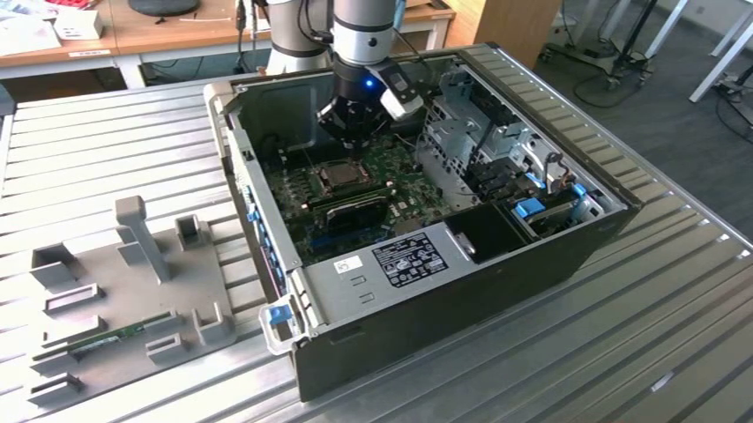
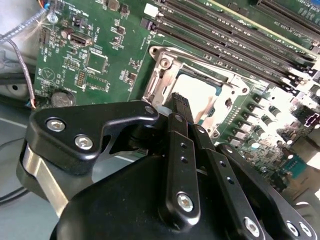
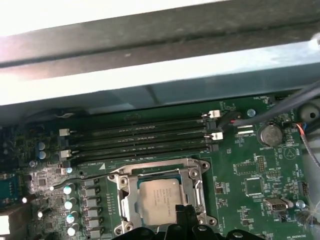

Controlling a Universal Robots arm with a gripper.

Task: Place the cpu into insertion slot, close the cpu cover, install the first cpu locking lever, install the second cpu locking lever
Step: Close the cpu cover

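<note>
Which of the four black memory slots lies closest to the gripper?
The memory slot running right beside the insertion slot, over which the gripper hangs; the other three lie farther off.

cpu (image 3: 159, 201) flat in insertion slot (image 3: 124, 202)

This looks like a robotics lab. An opened computer case (image 1: 471, 308) sits on a slatted metal counter (image 1: 118, 132). Wooden desks (image 1: 189, 31) and equipment stands (image 1: 618, 62) stand behind.
</note>
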